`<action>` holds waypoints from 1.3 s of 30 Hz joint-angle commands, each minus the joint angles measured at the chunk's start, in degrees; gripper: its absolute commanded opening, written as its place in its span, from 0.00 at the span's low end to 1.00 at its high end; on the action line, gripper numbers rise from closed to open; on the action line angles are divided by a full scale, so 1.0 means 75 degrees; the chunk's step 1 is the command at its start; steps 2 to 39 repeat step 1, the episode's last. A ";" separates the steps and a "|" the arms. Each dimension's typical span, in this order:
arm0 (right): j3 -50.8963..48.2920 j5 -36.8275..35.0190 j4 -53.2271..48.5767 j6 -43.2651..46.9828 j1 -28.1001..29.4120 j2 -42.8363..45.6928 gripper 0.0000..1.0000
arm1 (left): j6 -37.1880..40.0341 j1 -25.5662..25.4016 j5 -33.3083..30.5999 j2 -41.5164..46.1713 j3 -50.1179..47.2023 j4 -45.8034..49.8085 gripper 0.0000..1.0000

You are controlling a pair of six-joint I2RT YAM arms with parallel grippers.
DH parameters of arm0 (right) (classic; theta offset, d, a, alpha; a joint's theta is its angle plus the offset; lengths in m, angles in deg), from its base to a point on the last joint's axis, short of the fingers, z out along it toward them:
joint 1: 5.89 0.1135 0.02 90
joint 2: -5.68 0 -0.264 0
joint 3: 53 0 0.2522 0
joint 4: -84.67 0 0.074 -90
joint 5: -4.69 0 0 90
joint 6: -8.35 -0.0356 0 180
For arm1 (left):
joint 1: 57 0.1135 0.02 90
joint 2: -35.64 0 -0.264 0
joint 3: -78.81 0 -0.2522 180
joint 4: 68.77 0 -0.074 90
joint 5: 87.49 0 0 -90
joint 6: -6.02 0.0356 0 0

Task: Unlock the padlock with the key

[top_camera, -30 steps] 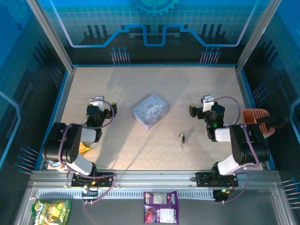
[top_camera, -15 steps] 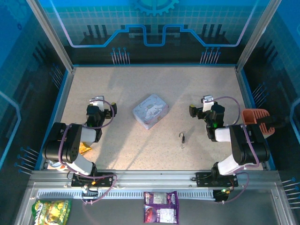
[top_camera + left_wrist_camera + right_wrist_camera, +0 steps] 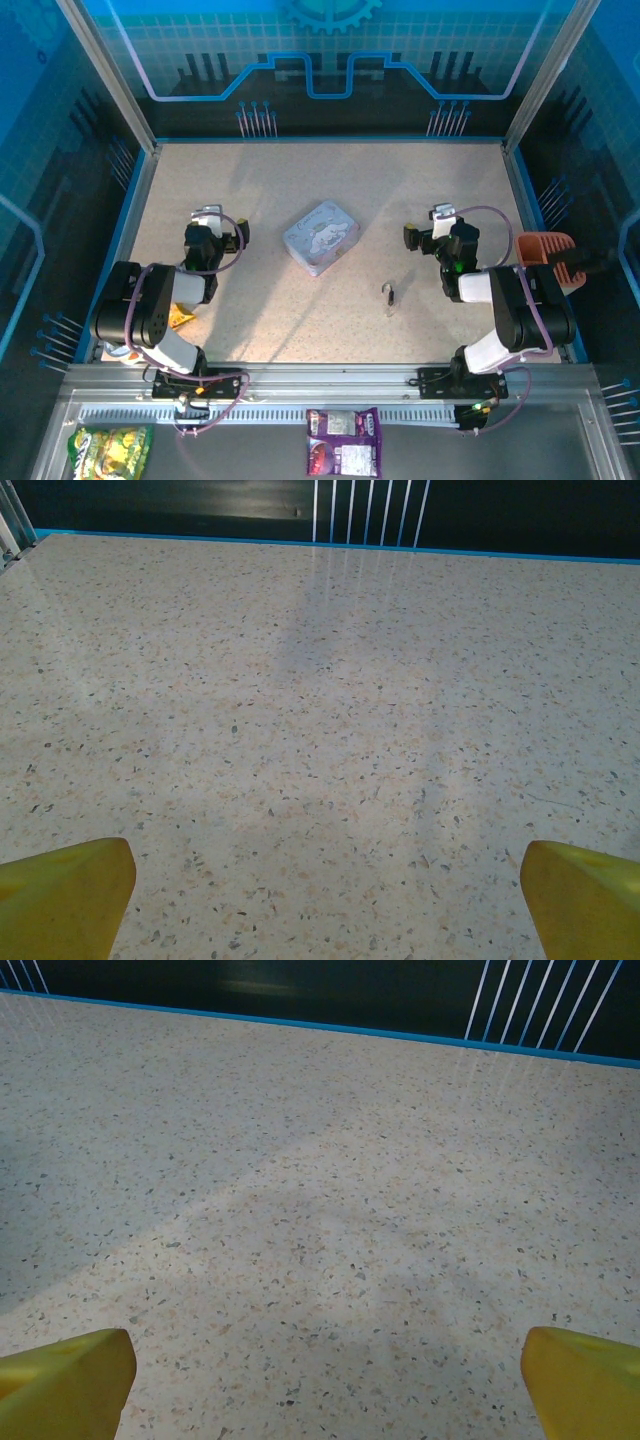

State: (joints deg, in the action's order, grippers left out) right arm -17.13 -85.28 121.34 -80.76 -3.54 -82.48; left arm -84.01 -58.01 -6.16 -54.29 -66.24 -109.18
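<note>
The padlock point(image 3: 389, 296) is a tiny dark body with a thin shackle loop, lying on the speckled table right of centre. I cannot make out the key apart from it at this size. My left gripper point(image 3: 216, 228) rests at the left, far from the padlock. Its yellow fingertips point(image 3: 62, 895) stand wide apart over bare table, and the left gripper point(image 3: 320, 900) is open and empty. My right gripper point(image 3: 432, 230) rests up and to the right of the padlock. In the right wrist view the right gripper point(image 3: 320, 1380) is also open, its fingertips point(image 3: 585, 1380) holding nothing.
A lilac cartoon-printed tin point(image 3: 320, 238) lies between the arms. A yellow snack packet point(image 3: 181, 318) sits by the left arm and an orange holder point(image 3: 548, 255) hangs at the right wall. A purple packet point(image 3: 343, 440) and a green-yellow packet point(image 3: 110, 450) lie below the table's front rail.
</note>
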 commanded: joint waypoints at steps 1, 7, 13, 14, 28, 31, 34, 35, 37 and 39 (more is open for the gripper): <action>0.0080 -0.0224 0.0121 0.0051 0.0149 -0.0023 1.00 | -0.0054 0.0042 0.0161 0.0096 0.0048 0.0038 0.99; 0.0080 -0.0224 0.0121 0.0051 0.0149 -0.0023 1.00 | -0.0054 0.0042 0.0161 0.0096 0.0048 0.0038 0.99; 0.0080 -0.0224 0.0121 0.0051 0.0149 -0.0023 1.00 | -0.0054 0.0042 0.0161 0.0096 0.0048 0.0038 0.99; 0.0080 -0.0224 0.0121 0.0051 0.0149 -0.0023 1.00 | -0.0054 0.0042 0.0161 0.0096 0.0048 0.0038 0.99; 0.0080 -0.0224 0.0121 0.0051 0.0149 -0.0023 1.00 | -0.0054 0.0042 0.0161 0.0096 0.0048 0.0038 0.99; 0.0080 -0.0224 0.0121 0.0051 0.0149 -0.0023 1.00 | -0.0054 0.0042 0.0161 0.0096 0.0048 0.0038 0.99; 0.0080 -0.0224 0.0121 0.0051 0.0149 -0.0023 1.00 | -0.0054 0.0042 0.0161 0.0096 0.0048 0.0038 0.99; 0.0080 -0.0224 0.0121 0.0051 0.0149 -0.0023 1.00 | -0.0054 0.0042 0.0161 0.0096 0.0048 0.0038 0.99; 0.0080 -0.0224 0.0121 0.0051 0.0149 -0.0023 1.00 | -0.0054 0.0042 0.0161 0.0096 0.0048 0.0038 0.99; 0.0080 -0.0224 0.0121 0.0051 0.0149 -0.0023 1.00 | -0.0054 0.0042 0.0161 0.0096 0.0048 0.0038 0.99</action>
